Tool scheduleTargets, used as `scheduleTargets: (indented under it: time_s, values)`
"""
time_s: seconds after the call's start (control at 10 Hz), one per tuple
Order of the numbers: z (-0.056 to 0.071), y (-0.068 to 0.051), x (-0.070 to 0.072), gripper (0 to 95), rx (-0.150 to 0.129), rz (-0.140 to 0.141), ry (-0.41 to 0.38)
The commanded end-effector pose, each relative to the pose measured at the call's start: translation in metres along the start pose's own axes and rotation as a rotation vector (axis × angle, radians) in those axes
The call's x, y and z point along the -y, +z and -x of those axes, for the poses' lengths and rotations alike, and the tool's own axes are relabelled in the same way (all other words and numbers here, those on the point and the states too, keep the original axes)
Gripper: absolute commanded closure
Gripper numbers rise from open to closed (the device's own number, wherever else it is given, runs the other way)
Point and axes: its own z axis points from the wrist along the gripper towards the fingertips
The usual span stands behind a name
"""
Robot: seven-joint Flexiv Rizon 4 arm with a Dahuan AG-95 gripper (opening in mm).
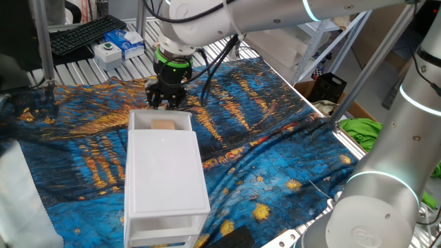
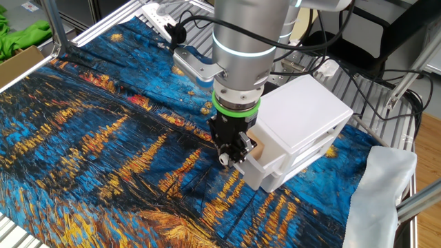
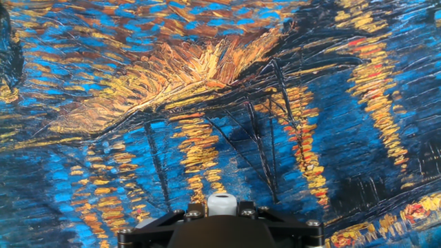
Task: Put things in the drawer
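Observation:
The white two-drawer cabinet [image 1: 165, 176] lies on the painted cloth. Its top drawer [image 1: 160, 122] is pulled out a little, and the tan wooden cube [image 1: 163, 125] lies inside it. The cube also shows as a tan patch in the drawer's opening in the other fixed view [image 2: 260, 147]. My gripper [image 1: 166, 102] hangs low just beyond the drawer's front, close to it, and holds the drawer's white knob. In the other fixed view the gripper [image 2: 231, 157] has its fingertips on the knob beside the drawer front. The hand view shows only cloth, the white knob and the hand's own body, no fingers.
The blue and orange cloth [image 1: 275, 103] covers the table and is creased. A keyboard [image 1: 86, 33] and small boxes [image 1: 120, 45] lie at the far edge. A white cloth [image 2: 386, 186] hangs beside the cabinet. A black box [image 1: 327, 86] sits off the table's side.

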Motion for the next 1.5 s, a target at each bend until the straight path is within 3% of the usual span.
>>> scheduleTargets:
  time_s: [0.1,1.5]
  values:
    - [0.0002,0.0006,0.0004,95.0,0.002,0.003,0.002]
    - [0.0045,0.0032,-0.0029,95.0,-0.004,0.006,0.014]
